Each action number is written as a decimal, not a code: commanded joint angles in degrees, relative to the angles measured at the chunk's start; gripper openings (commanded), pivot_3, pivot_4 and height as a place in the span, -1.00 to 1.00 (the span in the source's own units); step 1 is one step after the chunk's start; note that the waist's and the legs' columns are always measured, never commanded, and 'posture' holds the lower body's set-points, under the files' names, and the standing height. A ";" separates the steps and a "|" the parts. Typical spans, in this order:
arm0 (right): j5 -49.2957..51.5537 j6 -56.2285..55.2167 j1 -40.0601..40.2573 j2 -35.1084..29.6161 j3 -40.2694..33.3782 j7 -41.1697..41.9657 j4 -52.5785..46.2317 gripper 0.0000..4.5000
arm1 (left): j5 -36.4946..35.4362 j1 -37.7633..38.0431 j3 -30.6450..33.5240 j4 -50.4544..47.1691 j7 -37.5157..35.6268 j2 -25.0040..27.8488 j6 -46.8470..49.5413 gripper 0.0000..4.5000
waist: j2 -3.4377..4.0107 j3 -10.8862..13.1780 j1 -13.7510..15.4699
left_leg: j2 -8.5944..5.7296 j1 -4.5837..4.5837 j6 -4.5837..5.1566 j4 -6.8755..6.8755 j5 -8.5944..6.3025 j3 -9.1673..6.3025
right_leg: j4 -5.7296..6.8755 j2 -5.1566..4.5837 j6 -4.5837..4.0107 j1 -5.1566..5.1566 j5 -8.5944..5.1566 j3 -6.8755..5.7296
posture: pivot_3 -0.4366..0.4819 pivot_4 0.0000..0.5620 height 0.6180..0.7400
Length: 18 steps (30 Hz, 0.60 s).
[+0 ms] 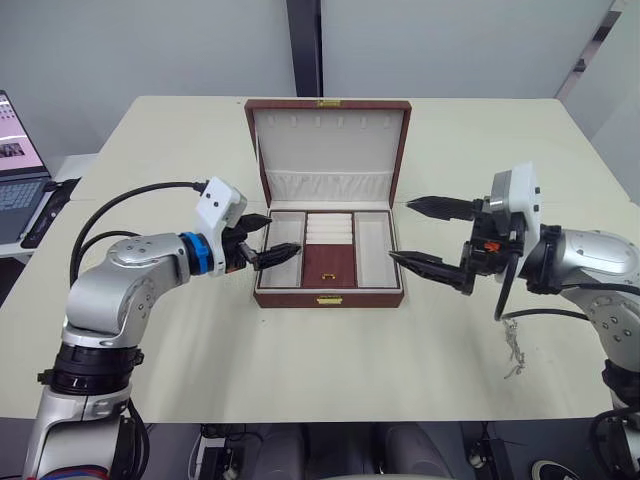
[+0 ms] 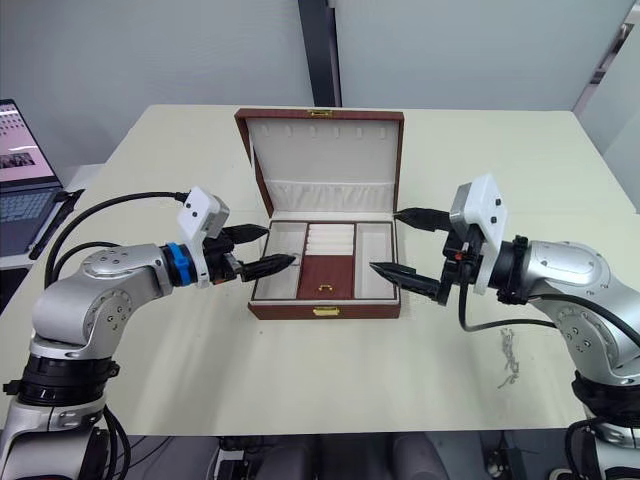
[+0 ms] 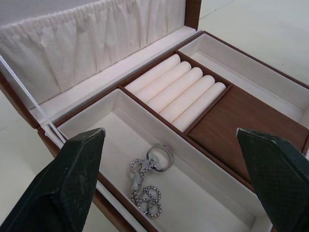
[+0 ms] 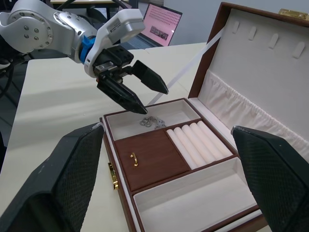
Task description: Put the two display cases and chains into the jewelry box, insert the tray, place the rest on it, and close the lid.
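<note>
1. Two end effectors flank the open jewelry box (image 1: pixel 328 250), which sits mid-desk (image 1: pixel 200 370) with its lid upright at the far side, so both arms can reach in from either side.
2. At the far left edge, off the desk, a laptop (image 1: pixel 15 160) stands open; it plays no part in the task.
3. The left end effector (image 1: pixel 268 240) hovers over the box's left compartment with its black fingers spread and empty; it looks as though it has just let something go there.
4. In that left compartment (image 3: pixel 193 203) lies a silver chain with a ring (image 3: pixel 147 181), loose on the cream lining, touching neither finger. The tray looks already seated in the box.
5. The middle of the tray has cream ring rolls (image 1: pixel 328 228) at the far end and a small brown lid with a gold handle (image 1: pixel 329 264) at the near end; the right compartment (image 1: pixel 372 250) is bare.
6. The right end effector (image 1: pixel 425 235) waits just right of the box, fingers spread wide, holding nothing.
7. Near the right desk edge a second chain (image 1: pixel 513 352) lies by itself, apparently the next piece for the right arm.
</note>
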 commanded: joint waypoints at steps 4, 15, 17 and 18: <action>-4.04 -5.46 6.56 -5.86 -6.18 4.38 6.22 1.00 | -4.34 6.45 10.92 0.77 -10.96 9.19 -4.26 0.98 | 0.01 0.01 -0.08 | 0.01 0.01 0.00 -0.02 0.00 0.03 | -0.02 0.00 0.00 -0.01 0.00 0.02 | -0.05 -0.47 1.00; -10.80 -14.81 20.13 -11.16 -16.17 10.44 22.82 1.00 | 0.59 21.40 24.85 11.50 -15.25 16.81 -15.60 0.98 | 0.01 0.01 -0.01 | 0.01 0.04 0.02 -0.07 -0.01 0.05 | -0.07 -0.03 0.00 0.02 -0.01 0.00 | -0.05 -0.47 1.00; -12.20 -16.85 21.75 -11.31 -17.22 10.87 25.71 1.00 | 1.15 23.17 27.00 13.20 -14.79 16.78 -16.75 0.98 | 0.01 0.01 -0.02 | 0.03 0.06 0.02 -0.09 -0.01 0.06 | -0.06 -0.03 0.00 0.02 -0.01 0.01 | -0.05 -0.47 1.00; -12.67 -17.65 22.30 -11.32 -17.55 11.07 26.70 1.00 | 1.18 23.77 27.84 13.87 -14.58 16.65 -17.07 0.98 | 0.01 0.01 -0.03 | 0.02 0.06 0.02 -0.08 -0.01 0.07 | -0.06 -0.03 0.00 0.03 -0.01 0.02 | -0.05 -0.47 1.00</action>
